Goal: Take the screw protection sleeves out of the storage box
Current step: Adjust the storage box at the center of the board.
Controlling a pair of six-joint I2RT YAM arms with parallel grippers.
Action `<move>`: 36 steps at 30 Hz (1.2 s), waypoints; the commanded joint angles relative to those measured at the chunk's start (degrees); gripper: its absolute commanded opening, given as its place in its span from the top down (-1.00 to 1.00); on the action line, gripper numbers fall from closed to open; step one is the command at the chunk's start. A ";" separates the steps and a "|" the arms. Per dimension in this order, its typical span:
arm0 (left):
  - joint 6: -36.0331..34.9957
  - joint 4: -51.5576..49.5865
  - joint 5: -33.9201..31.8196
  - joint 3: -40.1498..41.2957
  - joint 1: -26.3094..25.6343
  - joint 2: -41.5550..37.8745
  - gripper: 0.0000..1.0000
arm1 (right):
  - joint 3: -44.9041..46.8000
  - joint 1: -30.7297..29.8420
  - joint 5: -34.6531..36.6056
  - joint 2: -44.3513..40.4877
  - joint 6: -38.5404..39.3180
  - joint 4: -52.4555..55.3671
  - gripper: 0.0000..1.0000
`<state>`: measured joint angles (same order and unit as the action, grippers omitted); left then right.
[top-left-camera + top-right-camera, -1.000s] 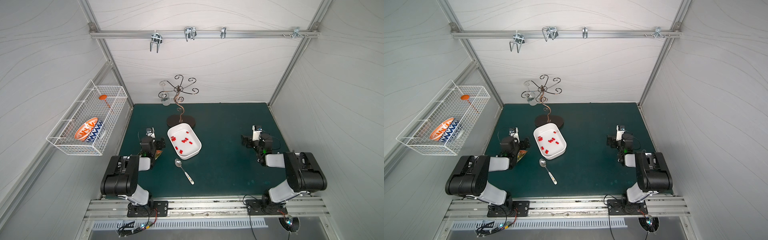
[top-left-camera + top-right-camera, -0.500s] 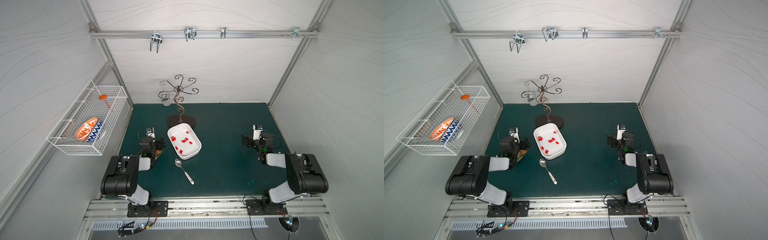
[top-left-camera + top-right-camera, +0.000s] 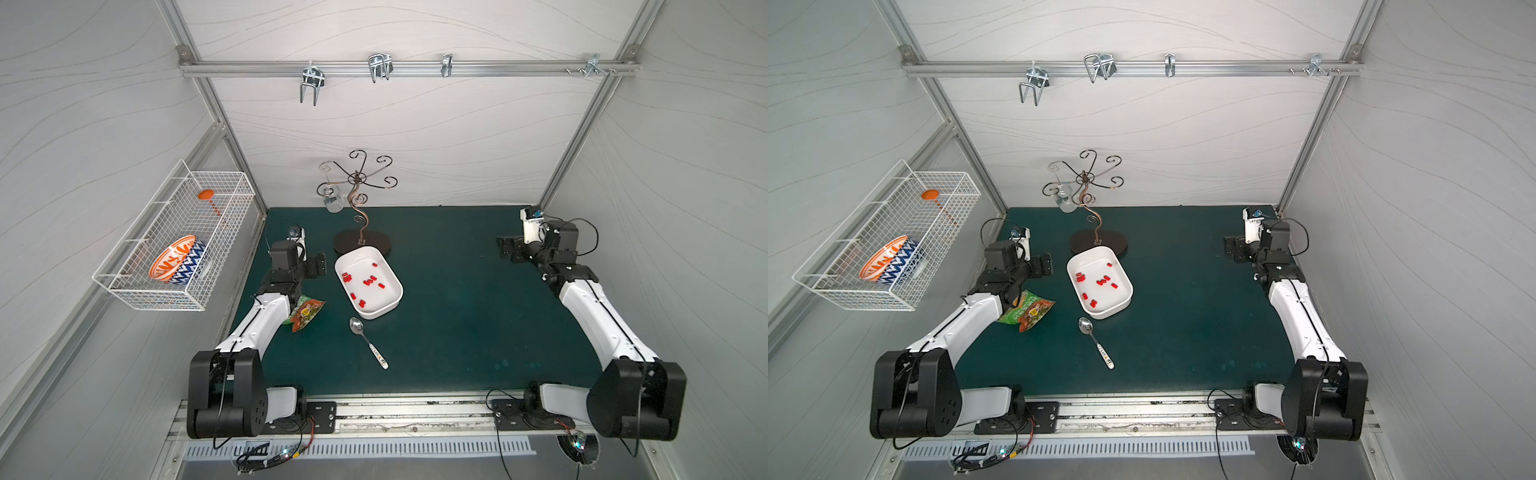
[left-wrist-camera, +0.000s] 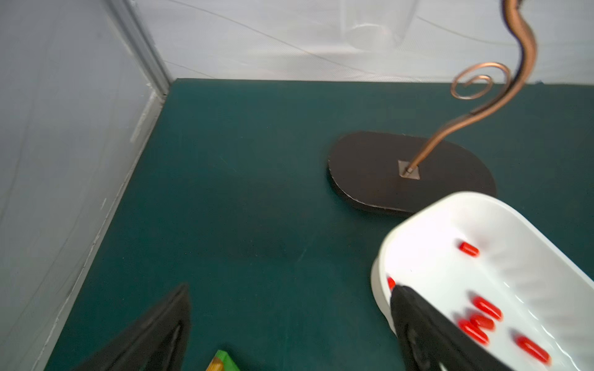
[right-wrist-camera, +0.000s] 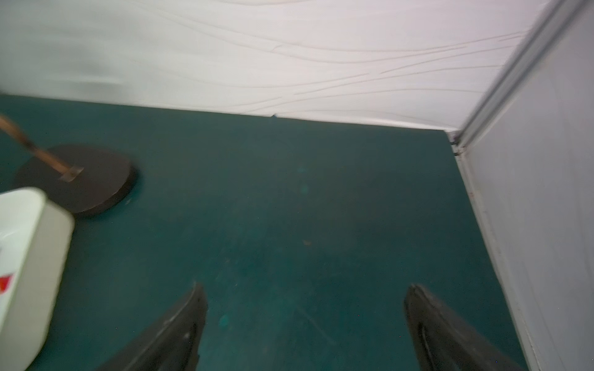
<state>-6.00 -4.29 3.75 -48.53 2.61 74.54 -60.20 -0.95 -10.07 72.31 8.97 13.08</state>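
Right now both tools are empty: my left gripper (image 4: 289, 294) hangs well above the dark green mat (image 3: 449, 316) with its jaws spread wide, and my right gripper (image 5: 307, 289) stands just as far apart. The white, shallow, rectangular plastic storage box (image 3: 386, 306) sits just beside the left gripper, on its side toward the other arm, and well apart from the right one. In the left wrist view one finger (image 4: 418, 327) crosses the box's rim, though I cannot tell whether it touches. The tiny red cylindrical screw protection sleeves (image 3: 369, 281) that I can see all lie inside, scattered over the box floor. The box's long axis runs diagonally, far end next to the dark oval stand base (image 3: 347, 245) ahead of the left gripper, near end pointing back toward a metal spoon with a white handle (image 3: 368, 343). The sleeves lie on their sides, axes pointing every which way. I judge the left arm should work here: clear the rim from above, narrow the jaws, and turn the wrist so the pads close across one isolated sleeve's short width.
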 commanded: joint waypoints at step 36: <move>0.30 -37.39 20.32 -23.04 -8.84 25.20 -0.76 | -16.67 -46.39 -7.93 37.13 28.11 15.94 -0.94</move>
<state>-7.16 -43.44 23.18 -68.77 -5.15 98.74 -76.12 -45.41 -16.73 108.36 36.10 28.64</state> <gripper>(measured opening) 0.883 0.969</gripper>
